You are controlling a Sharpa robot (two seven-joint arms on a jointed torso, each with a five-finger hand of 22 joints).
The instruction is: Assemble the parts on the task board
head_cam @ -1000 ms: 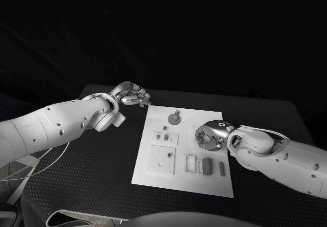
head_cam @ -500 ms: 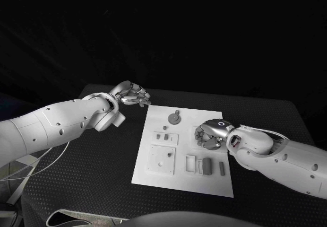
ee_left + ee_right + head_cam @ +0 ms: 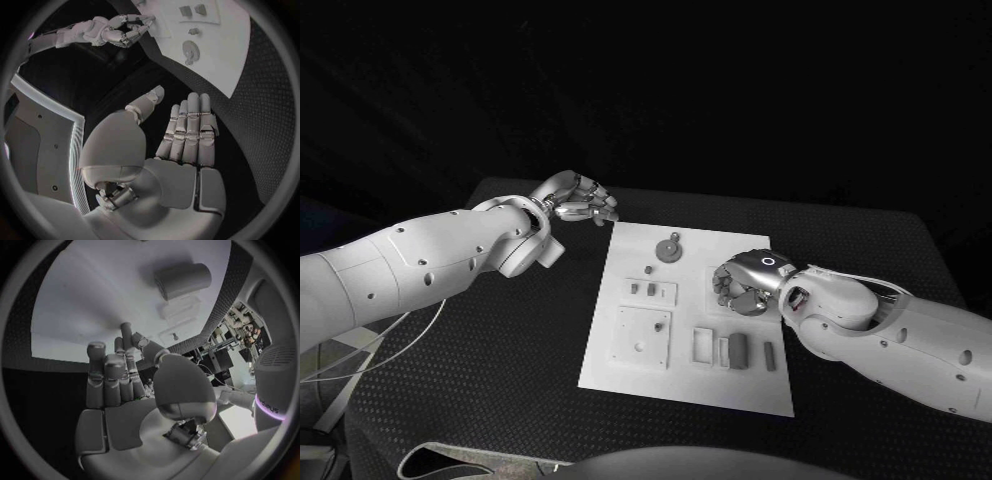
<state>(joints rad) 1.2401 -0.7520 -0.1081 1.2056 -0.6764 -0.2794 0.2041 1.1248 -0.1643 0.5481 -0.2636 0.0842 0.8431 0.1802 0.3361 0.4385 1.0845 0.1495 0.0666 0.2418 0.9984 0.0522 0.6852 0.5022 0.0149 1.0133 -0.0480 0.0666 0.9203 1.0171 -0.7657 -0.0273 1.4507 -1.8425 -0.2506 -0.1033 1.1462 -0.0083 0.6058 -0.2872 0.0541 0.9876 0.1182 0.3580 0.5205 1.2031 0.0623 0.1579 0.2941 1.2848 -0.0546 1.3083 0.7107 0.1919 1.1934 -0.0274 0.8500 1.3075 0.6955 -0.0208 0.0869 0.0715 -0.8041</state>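
- Since a second ago, my right hand (image 3: 744, 285) is barely shifting over the task board's (image 3: 635, 375) right edge, fingers closed on a small grey cylindrical part.
- My left hand (image 3: 574, 198) is hovering released beyond the board's far-left corner.
- Grey parts (image 3: 738, 351) are lying near the board's near-right corner.

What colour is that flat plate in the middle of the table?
White. The task board shows best in the head view, against the black table.

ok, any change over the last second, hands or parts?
Barely. The right hand, over the task board near its right edge, shifted very slightly; it holds a small grey cylindrical part. The left hand stayed off the board's far left corner, holding nothing. The parts lie as before.
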